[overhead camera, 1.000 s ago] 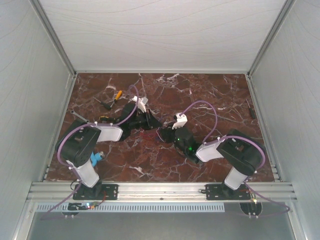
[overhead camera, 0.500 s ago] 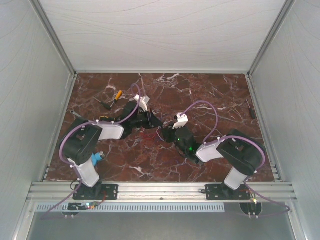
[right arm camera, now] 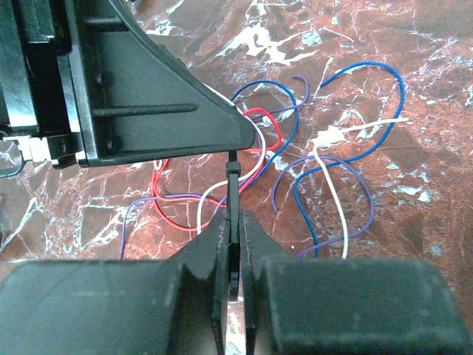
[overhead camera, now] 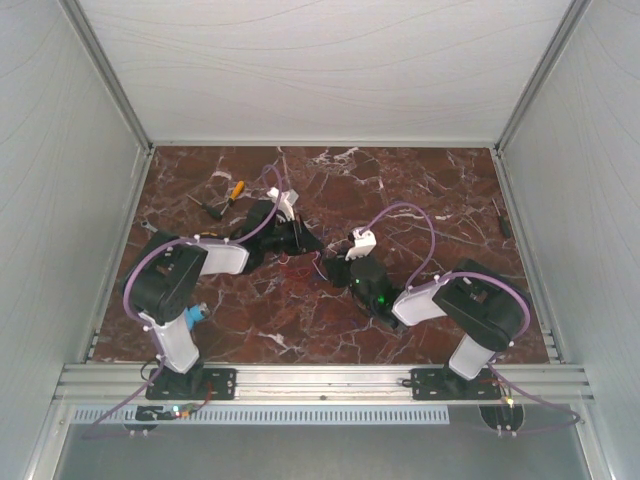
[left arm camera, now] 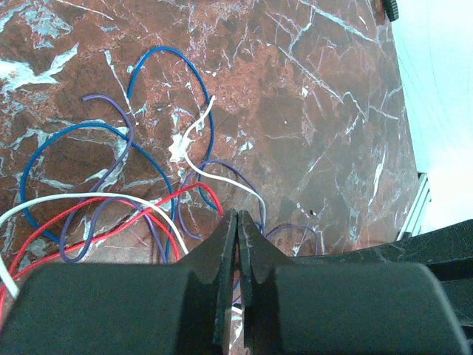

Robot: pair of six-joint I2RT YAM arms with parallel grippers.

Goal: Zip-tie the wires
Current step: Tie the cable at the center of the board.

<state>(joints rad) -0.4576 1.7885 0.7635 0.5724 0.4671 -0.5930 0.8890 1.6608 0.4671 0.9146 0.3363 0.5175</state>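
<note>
Currently two grippers, one tangle of wires (left arm camera: 126, 177), one zip tie (right arm camera: 233, 181).
Left gripper (left arm camera: 236, 222) jaws together; right gripper (right arm camera: 233, 218) clamps the zip tie; left arm (overhead camera: 215, 258) reaches slightly farther than before.

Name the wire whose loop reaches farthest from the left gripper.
The blue wire: its loop arcs out past the red, white and purple strands, which end nearer the left gripper.

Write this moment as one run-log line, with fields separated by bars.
left gripper: shut, tip among wires | right gripper: shut on zip tie | zip tie: reaches up to left gripper tip
</note>
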